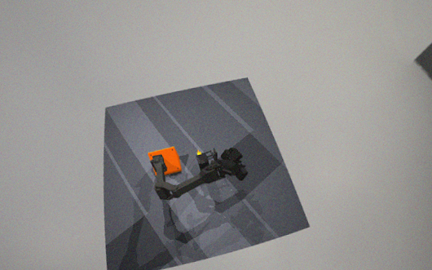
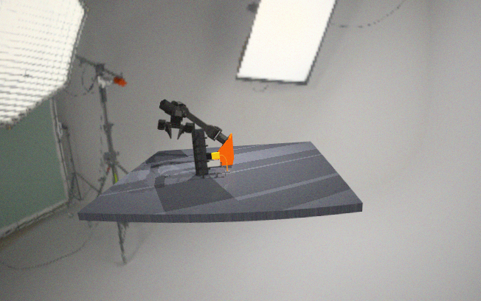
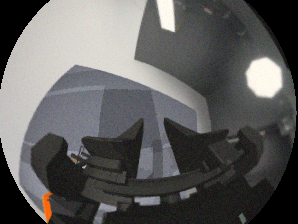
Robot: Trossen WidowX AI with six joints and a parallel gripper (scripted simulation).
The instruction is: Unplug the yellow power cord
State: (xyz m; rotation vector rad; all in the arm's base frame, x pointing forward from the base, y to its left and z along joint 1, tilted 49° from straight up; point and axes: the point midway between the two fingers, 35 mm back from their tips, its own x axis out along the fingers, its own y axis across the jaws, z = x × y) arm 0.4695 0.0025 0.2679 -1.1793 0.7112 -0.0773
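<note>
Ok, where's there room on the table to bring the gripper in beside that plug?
Seen from the exterior view, nothing stands on the table from the orange base out to the right edge, or between the power strip and the near edge. It is crowded mid-table: the yellow plug is wedged between strip and base, and the open gripper hangs by the strip's top.

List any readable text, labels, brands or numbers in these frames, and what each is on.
None readable in any view.
Power strip: dark, no legible marking.
Yellow plug: plain, no print visible.
Orange base block: plain.
Gripper: open, empty, apart from the plug; no label can be made out.
Table: only pale stripes, no characters.
</note>
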